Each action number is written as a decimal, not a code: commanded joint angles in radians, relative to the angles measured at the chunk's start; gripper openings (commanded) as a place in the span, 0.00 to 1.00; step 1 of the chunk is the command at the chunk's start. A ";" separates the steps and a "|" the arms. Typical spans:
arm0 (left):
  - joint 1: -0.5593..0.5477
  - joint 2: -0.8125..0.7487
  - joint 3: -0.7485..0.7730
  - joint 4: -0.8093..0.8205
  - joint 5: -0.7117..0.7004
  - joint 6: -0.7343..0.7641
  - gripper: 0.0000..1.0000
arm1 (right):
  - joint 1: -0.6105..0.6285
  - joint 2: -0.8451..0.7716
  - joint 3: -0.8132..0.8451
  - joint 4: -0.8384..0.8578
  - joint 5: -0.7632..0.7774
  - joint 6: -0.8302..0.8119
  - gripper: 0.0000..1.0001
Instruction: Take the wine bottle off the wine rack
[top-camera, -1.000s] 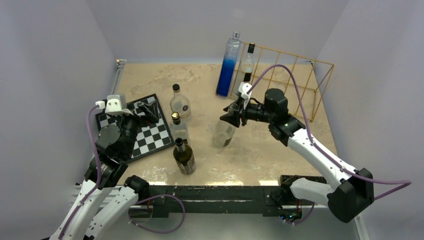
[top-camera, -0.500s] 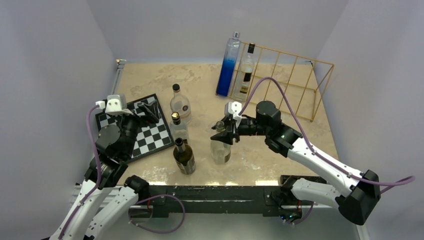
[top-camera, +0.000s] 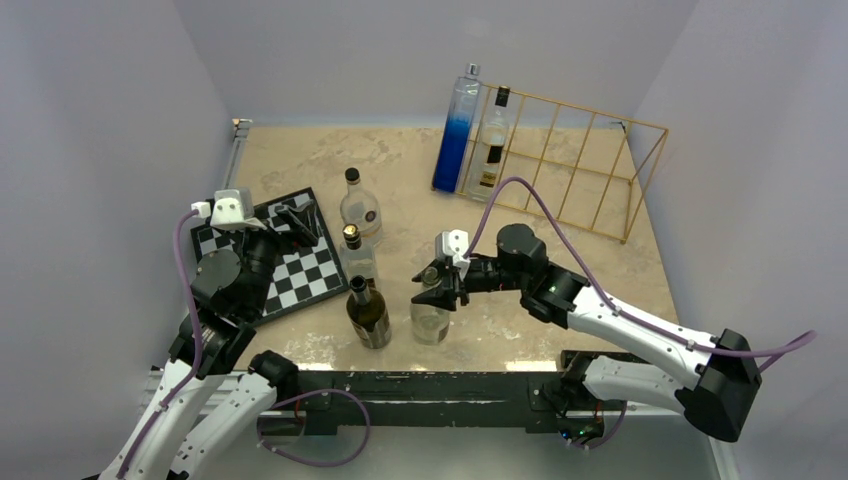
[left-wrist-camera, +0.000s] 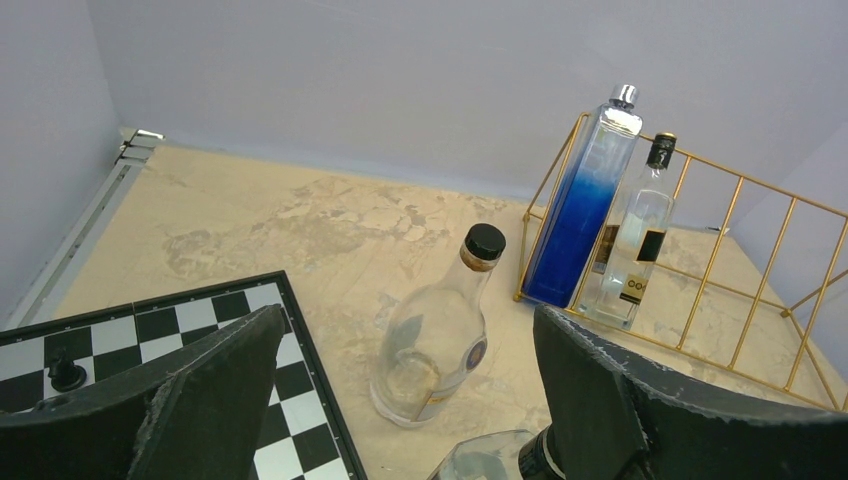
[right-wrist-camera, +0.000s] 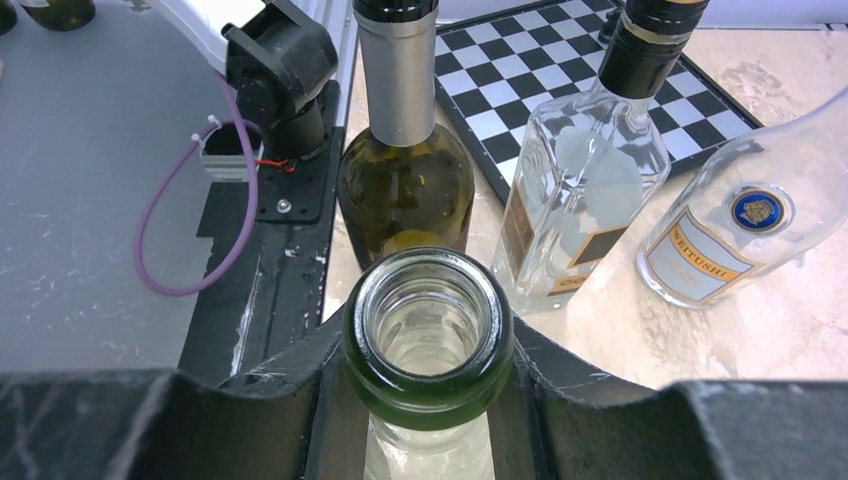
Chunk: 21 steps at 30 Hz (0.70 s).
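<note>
My right gripper is shut on the neck of a clear, open-mouthed wine bottle, which stands upright near the front middle of the table. In the right wrist view its green rim sits clamped between my fingers. The gold-tan wire wine rack stands at the back right, also in the left wrist view. It holds a blue-tinted bottle and a clear black-capped bottle at its left end. My left gripper is open and empty above the checkerboard.
Three more bottles stand left of the held one: a dark one, a clear square one and a round clear one. The black base rail runs along the near edge. Walls enclose the table on three sides.
My right gripper has carried the clear bottle from mid-table toward the front left and lowered it upright beside the dark bottle. The left arm has not moved.
</note>
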 joint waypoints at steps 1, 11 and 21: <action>-0.004 -0.007 0.008 0.050 0.010 0.006 0.99 | 0.014 -0.024 0.014 0.196 0.024 -0.003 0.23; -0.004 -0.008 0.008 0.050 0.012 0.005 0.99 | 0.018 -0.082 0.036 0.199 0.070 0.051 0.70; -0.004 -0.014 0.009 0.048 0.009 0.006 0.99 | 0.016 -0.093 0.104 0.146 0.165 0.109 0.80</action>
